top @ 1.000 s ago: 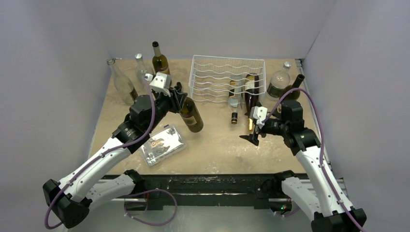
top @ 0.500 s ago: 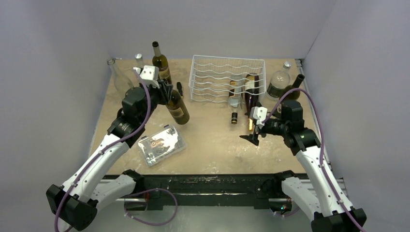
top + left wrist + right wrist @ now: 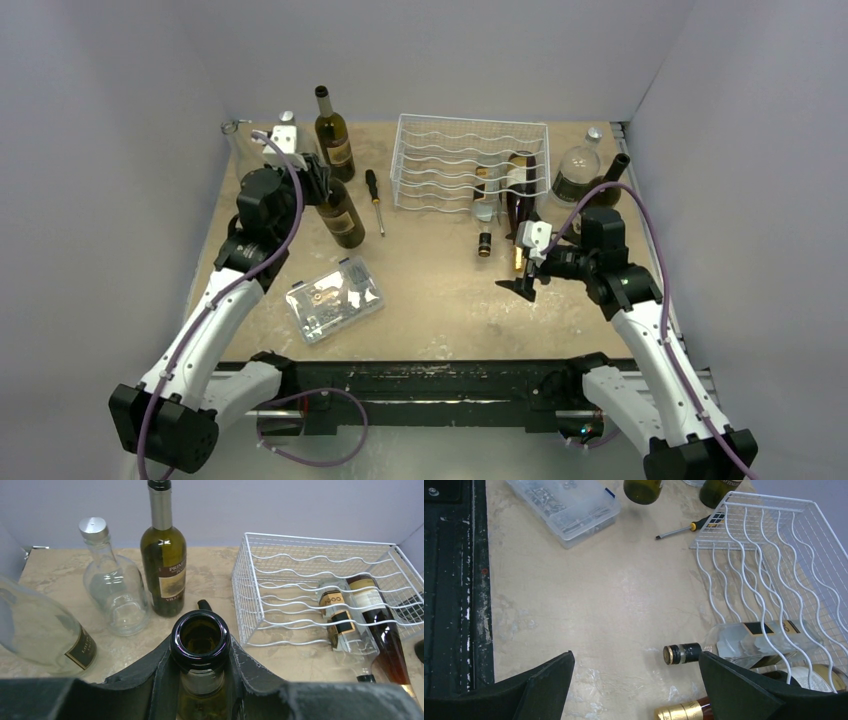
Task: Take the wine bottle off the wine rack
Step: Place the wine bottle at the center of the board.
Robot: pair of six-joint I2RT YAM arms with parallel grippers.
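Left jaws clamp the wine bottle [image 3: 340, 216] by its neck, likely to stand it off the wine rack [image 3: 470, 150]; right jaws gape empty.

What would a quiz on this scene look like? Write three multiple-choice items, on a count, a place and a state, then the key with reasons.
1. How many bottles lie in the wine rack? A) one B) two C) four
2. Where is the screwdriver? A) in the rack B) flat on the table, between the rack and the green bottle C) propped upright
3. The right gripper is: A) open and empty B) shut on a bottle neck C) shut on the screwdriver
Key: 1 B, a clear bottle and an amber bottle lie there; 2 B, bare tabletop under it; 3 A, fingers wide apart, nothing between.
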